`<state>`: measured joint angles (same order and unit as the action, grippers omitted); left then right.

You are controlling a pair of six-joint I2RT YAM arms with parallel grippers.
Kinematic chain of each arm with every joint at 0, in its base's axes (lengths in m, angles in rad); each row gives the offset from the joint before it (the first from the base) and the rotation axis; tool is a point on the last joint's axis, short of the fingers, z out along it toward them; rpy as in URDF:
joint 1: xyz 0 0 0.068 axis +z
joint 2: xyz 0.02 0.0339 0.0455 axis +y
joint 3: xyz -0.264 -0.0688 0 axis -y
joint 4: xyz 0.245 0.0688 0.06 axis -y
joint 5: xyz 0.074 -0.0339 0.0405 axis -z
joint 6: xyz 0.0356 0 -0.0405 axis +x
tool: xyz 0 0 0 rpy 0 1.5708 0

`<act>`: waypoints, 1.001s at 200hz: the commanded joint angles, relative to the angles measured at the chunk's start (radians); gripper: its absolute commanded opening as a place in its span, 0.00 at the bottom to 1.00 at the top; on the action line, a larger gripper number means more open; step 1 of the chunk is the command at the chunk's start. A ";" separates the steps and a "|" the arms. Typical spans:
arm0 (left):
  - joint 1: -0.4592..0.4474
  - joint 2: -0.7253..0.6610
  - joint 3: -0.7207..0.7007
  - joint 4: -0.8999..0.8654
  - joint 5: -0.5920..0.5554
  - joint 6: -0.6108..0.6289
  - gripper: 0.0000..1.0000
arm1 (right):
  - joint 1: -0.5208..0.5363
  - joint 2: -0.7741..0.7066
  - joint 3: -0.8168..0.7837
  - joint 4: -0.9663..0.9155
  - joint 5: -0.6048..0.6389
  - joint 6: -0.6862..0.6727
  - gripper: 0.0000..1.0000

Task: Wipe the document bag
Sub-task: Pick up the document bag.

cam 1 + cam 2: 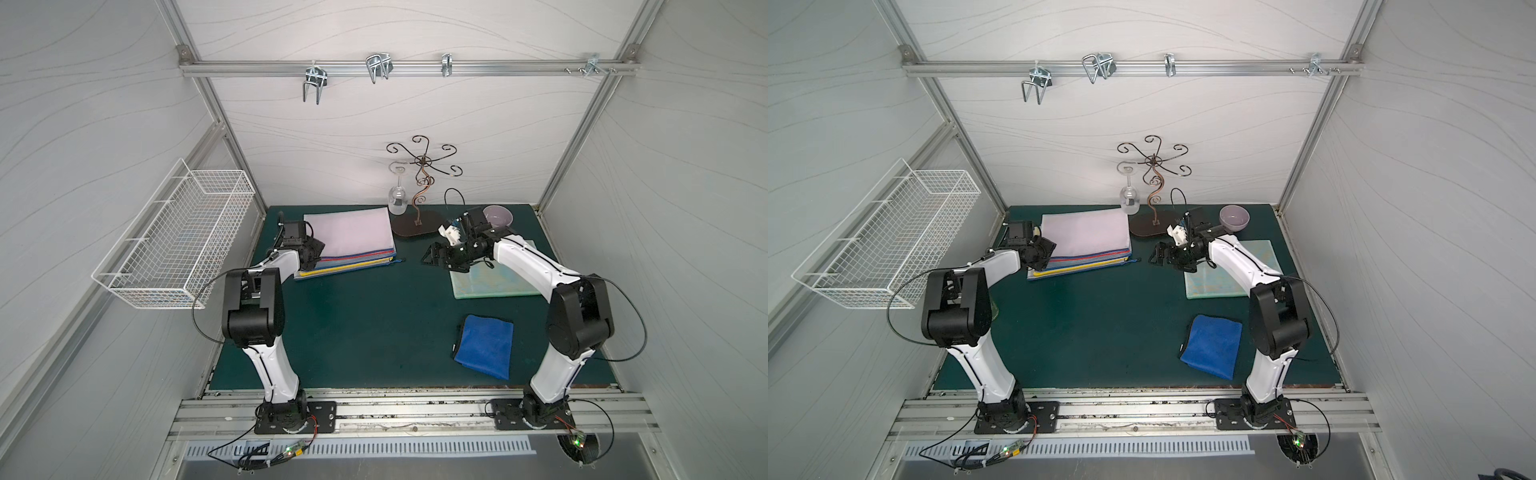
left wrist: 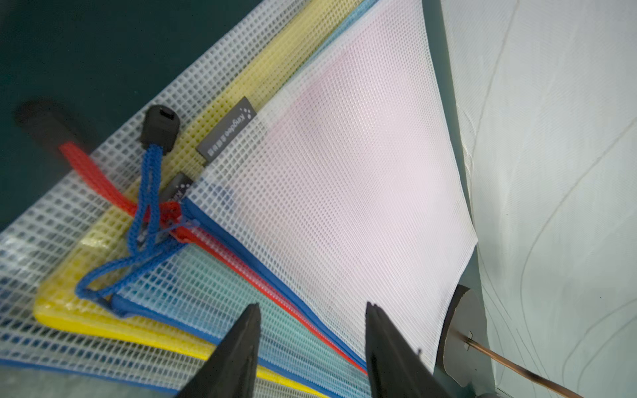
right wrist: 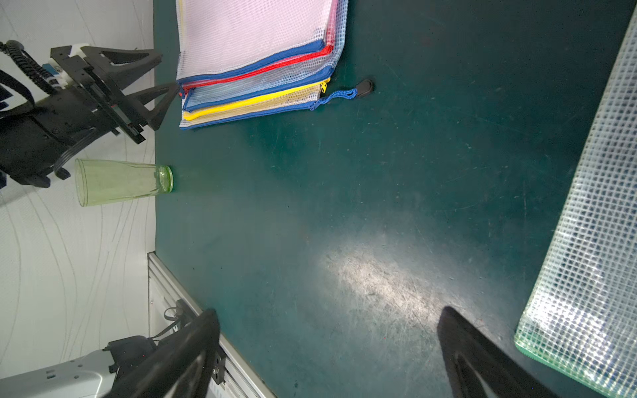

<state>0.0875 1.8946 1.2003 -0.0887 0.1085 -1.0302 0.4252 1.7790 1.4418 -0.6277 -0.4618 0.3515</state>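
A: Blue folded cloth [image 1: 484, 347] lies near right, nearer us than our wide-open, empty right gripper [image 1: 434, 255].
B: Our right arm's closer. Pale green mesh document bag [image 1: 490, 282] lies flat beneath it, long axis left-right; left gripper [image 1: 318, 251] half-open, empty.

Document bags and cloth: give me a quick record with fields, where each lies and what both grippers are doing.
stack of document bags: far left of the mat, pink one on top
green document bag: flat on the right, apart from the stack
blue cloth: folded, front right, untouched
left gripper: open, at the stack's left edge
right gripper: open, empty, over bare mat
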 commanded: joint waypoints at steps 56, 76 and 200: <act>0.018 0.076 0.076 0.039 -0.031 0.027 0.52 | -0.002 -0.030 -0.032 0.006 -0.005 0.004 0.99; 0.024 0.075 0.071 0.050 -0.012 0.011 0.52 | -0.002 -0.027 -0.033 0.003 -0.006 0.005 0.99; 0.024 0.091 0.052 0.061 0.018 0.002 0.51 | 0.003 -0.009 -0.027 0.005 0.000 0.007 0.99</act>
<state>0.1051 1.9591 1.2339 -0.0608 0.1242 -1.0233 0.4252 1.7786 1.4155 -0.6250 -0.4614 0.3519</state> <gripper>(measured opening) 0.515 0.989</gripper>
